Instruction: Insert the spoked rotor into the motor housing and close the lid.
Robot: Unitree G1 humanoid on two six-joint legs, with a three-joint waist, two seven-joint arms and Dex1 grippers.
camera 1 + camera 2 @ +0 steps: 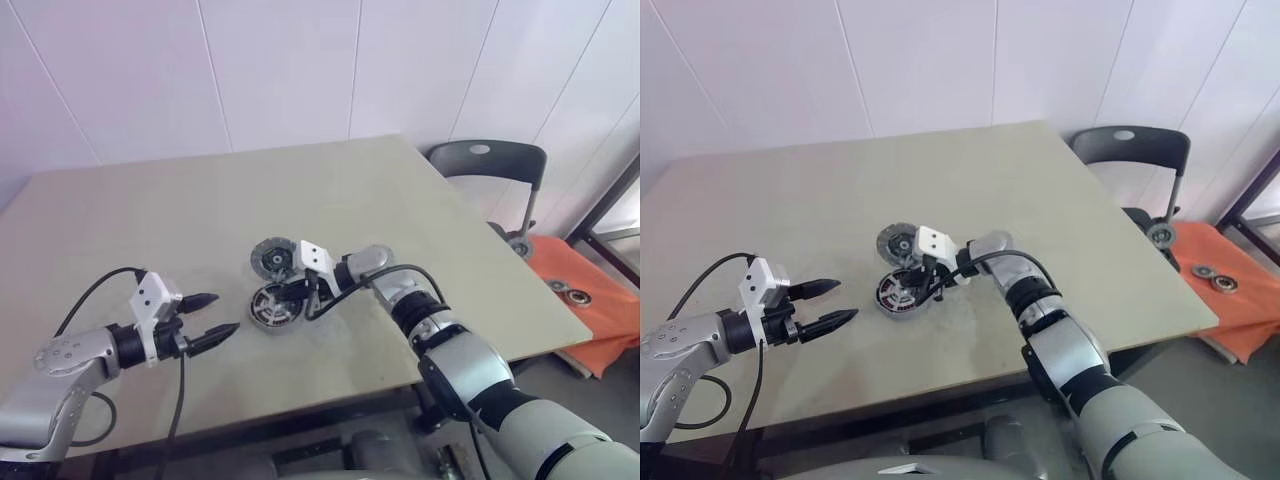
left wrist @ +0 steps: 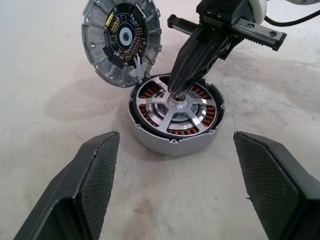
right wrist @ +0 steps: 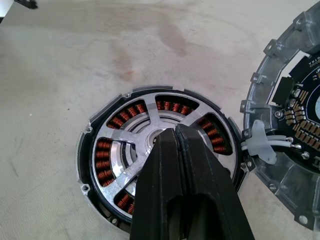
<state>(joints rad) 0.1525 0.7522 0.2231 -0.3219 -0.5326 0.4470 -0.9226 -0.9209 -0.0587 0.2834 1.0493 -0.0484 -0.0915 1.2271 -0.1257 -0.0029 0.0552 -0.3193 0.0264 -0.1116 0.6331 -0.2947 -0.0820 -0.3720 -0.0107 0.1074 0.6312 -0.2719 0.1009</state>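
Rotor (image 3: 131,152): bright machined metal, satin sheen, smooth spokes and hub. Housing (image 2: 150,142): silvery metal wall, dark inner ring, glossy copper-brown wire windings. Lid (image 2: 95,47): dull grey cast metal, ribbed rim, black matt circuit board inside, white plastic clip on wires. Right gripper (image 3: 177,137): black matt plastic fingers, smooth. Left gripper (image 2: 175,190): black pads (image 2: 97,170), fine cross-hatched rubbery texture. Table (image 1: 120,230): matt beige top, faintly stained, slightly rough.

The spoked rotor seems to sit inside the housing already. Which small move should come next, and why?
Probably lift the right gripper off the hub. Its shut fingertips rest on the centre of the spoked rotor, seated in the motor housing, while the lid lies open beside it.
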